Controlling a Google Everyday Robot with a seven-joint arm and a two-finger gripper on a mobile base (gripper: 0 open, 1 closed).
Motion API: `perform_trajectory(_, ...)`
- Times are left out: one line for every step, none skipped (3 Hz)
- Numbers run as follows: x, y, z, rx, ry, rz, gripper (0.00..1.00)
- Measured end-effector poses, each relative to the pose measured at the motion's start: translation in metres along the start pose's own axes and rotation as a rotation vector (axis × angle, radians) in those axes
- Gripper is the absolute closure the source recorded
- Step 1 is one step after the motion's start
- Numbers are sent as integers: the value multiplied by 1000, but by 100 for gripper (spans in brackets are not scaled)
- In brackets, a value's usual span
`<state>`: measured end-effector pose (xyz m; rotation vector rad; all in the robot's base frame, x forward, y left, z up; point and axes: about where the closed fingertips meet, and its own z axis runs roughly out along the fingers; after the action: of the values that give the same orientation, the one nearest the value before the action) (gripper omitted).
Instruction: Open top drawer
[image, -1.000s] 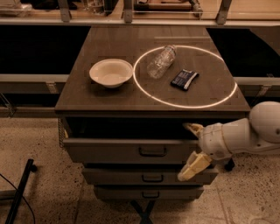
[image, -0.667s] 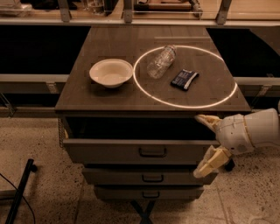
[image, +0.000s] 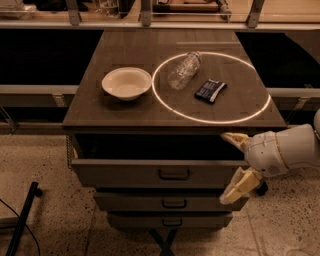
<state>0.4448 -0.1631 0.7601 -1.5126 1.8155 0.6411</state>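
Fingers spread wide, one above the other, pinching nothing: your gripper sits at the right end of the top drawer, at 3 o'clock from its bail handle. The drawer stands partly pulled out beneath the cabinet top. Up there, from the handle: white bowl at 11 o'clock, plastic bottle lying at 12, dark packet at 1.

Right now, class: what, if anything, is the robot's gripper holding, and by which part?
Nothing. The gripper is open beside the right end of the top drawer, well away from its handle.
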Motion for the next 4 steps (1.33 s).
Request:
perform_trajectory(10, 3, 8, -19, 26, 17, 0)
perform_trajectory(14, 3, 11, -23, 30, 22, 0)
perform_trajectory(28, 0, 20, -20, 41, 32, 0)
perform_trajectory(41, -3, 28, -24, 63, 42, 0)
